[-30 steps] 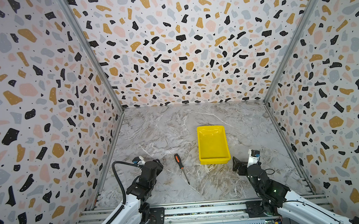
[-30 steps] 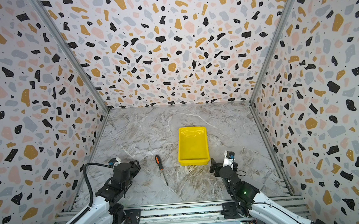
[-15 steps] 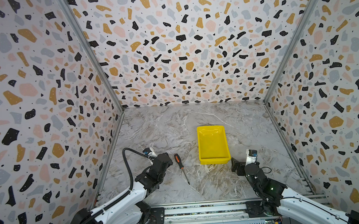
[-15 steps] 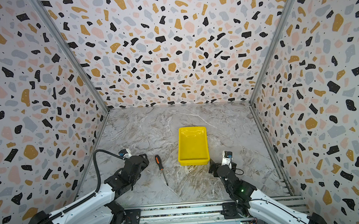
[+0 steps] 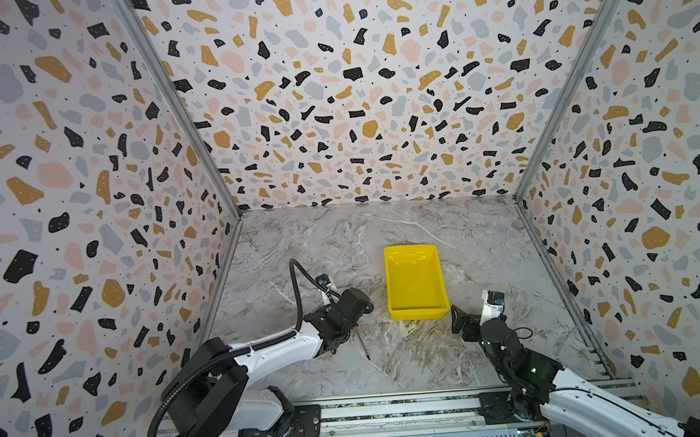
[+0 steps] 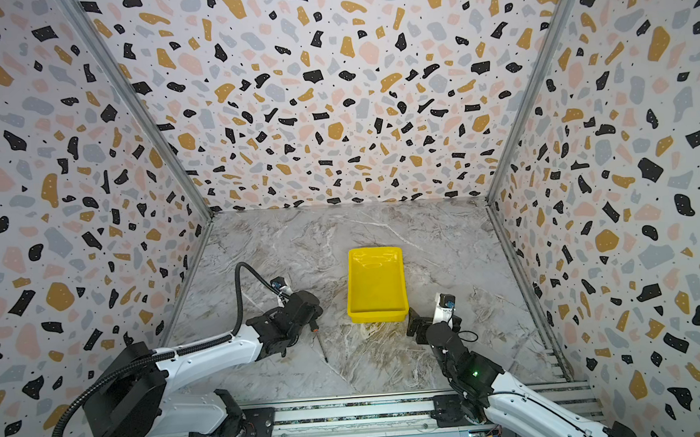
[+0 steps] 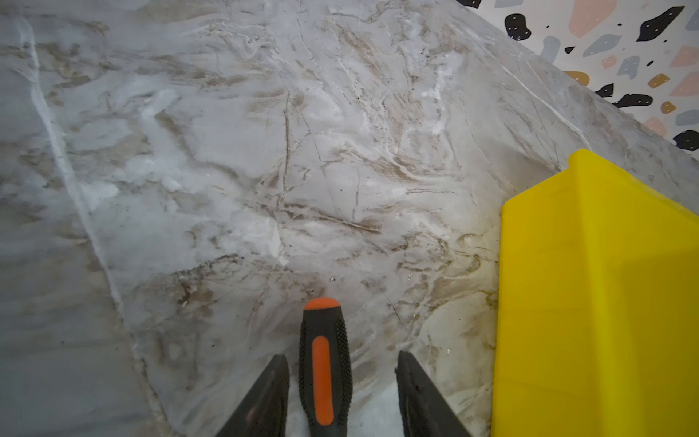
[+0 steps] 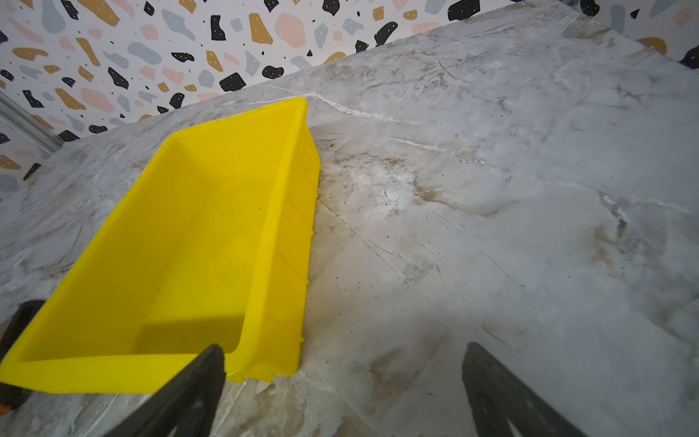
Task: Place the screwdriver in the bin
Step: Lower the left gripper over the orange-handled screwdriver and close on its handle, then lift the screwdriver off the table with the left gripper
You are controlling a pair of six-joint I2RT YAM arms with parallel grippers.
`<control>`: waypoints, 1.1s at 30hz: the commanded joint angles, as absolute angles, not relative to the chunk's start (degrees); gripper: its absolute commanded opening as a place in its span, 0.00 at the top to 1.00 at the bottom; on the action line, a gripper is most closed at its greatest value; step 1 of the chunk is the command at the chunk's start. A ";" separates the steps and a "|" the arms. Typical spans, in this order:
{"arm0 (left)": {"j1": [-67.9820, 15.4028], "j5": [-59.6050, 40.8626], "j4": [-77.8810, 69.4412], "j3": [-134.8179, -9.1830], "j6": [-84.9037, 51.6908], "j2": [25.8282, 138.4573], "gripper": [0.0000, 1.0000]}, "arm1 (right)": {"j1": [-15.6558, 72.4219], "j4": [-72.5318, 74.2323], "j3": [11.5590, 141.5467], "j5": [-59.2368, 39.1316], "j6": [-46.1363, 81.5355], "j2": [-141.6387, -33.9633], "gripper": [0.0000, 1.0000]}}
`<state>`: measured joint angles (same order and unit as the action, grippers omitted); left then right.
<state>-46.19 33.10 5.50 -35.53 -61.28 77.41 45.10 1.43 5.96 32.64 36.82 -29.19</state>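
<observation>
The screwdriver (image 7: 324,363) lies flat on the marble table, its black-and-orange handle between the jaws of my left gripper (image 7: 342,355). The jaws stand open, with a gap on each side of the handle. In both top views the left gripper (image 5: 346,317) covers the handle and only the thin dark shaft (image 5: 362,345) (image 6: 321,348) shows, pointing toward the front. The yellow bin (image 5: 418,313) (image 6: 377,315) stands empty just right of the screwdriver. My right gripper (image 8: 342,346) is open and empty, low at the bin's near right corner (image 8: 264,363).
Terrazzo-patterned walls (image 5: 91,243) close in the table on the left, back and right. A metal rail (image 5: 393,408) carrying both arm bases runs along the front edge. The left arm's black cable (image 5: 296,289) loops above the table.
My left arm has reached forward and to the right, from beside the screwdriver to over its handle. The right arm has shifted only slightly. The screwdriver and the bin have not moved.
</observation>
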 commanded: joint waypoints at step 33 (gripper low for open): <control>-46.41 31.87 4.13 -38.02 -59.76 90.75 0.52 | 44.93 1.70 7.47 33.33 37.79 -30.78 0.01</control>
<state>-46.24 31.38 4.34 -37.52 -60.34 91.05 45.10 1.69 5.96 32.62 37.23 -31.07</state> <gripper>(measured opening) 0.487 0.990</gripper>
